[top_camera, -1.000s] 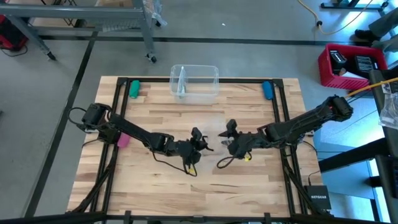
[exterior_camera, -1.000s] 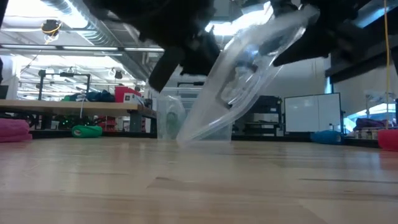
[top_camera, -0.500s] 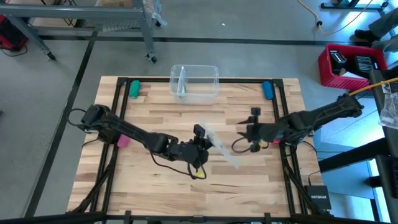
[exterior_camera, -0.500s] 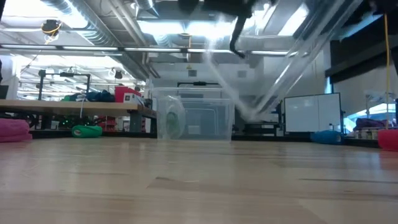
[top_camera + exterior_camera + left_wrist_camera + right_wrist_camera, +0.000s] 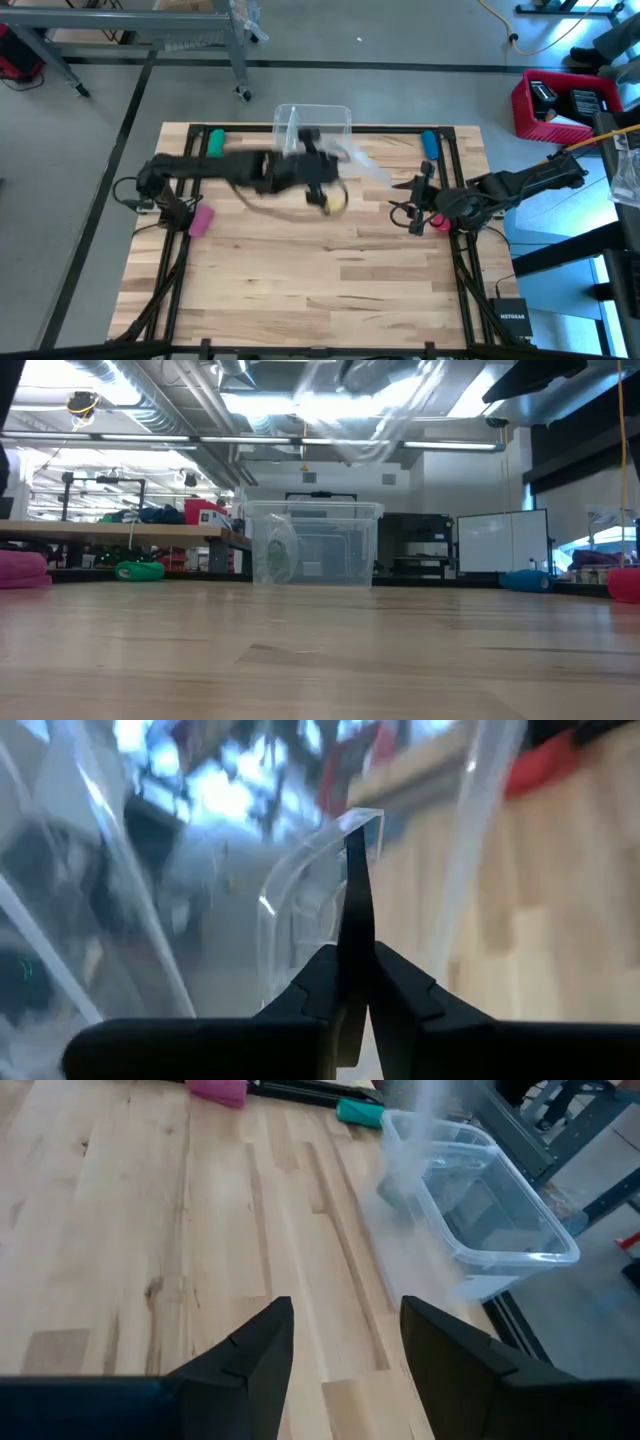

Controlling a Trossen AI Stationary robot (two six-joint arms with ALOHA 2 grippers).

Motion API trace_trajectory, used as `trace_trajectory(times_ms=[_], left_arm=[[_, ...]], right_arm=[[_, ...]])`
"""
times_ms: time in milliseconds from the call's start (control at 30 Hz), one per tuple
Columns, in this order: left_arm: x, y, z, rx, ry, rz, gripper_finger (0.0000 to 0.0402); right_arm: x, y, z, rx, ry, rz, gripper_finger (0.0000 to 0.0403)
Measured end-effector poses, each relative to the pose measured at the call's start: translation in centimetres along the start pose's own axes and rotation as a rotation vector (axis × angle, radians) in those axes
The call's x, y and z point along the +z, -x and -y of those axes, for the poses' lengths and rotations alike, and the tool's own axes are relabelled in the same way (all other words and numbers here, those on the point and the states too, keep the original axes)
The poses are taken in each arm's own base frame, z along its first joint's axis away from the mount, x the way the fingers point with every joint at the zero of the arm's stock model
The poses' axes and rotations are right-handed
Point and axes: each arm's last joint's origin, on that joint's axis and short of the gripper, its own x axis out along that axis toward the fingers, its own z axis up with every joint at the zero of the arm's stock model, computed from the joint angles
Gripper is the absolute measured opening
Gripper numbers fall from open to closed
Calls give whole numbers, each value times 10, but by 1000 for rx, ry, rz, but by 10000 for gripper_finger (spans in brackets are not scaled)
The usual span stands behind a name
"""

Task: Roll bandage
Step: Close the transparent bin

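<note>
no long green bandage shows on the table (image 5: 300,280) in any view, so which way it lies from either tool, and how its long axis runs, cannot be told. the only green is a small roll (image 5: 214,143) at the far left corner. the left gripper (image 5: 316,166) hangs over the far middle beside the clear bin (image 5: 313,107), fingers pressed together on a clear plastic bag (image 5: 358,160), which may hide something inside. the right gripper (image 5: 345,1315) waits high near the right edge, fingers apart and empty, probably the freer arm for a first reach.
</note>
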Motion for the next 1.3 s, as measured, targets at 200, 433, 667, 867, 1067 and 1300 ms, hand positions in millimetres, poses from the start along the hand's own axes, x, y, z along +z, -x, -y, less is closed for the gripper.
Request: trace_trajectory(times_ms=[200,433,667,867,1067,1300], left_arm=[[-37,-14,-88,-163,227,-118,28],[-93,-27,-157,-286,437,-218,24],[-117,-31,-164,-469,419,-267,29],[-120,-28,-164,-479,345,-281,27],[-117,-31,-160,-497,262,-256,28],[-114,-37,-170,-438,214,-160,33]], right_arm=[[-12,-8,-2,-76,27,-24,186],[-25,-30,-2,-142,-35,31,186],[-29,-59,18,-191,-47,150,186],[-24,-85,45,-152,-138,295,186],[-6,-111,68,-207,-220,552,186],[-6,-150,83,-315,-338,579,186]])
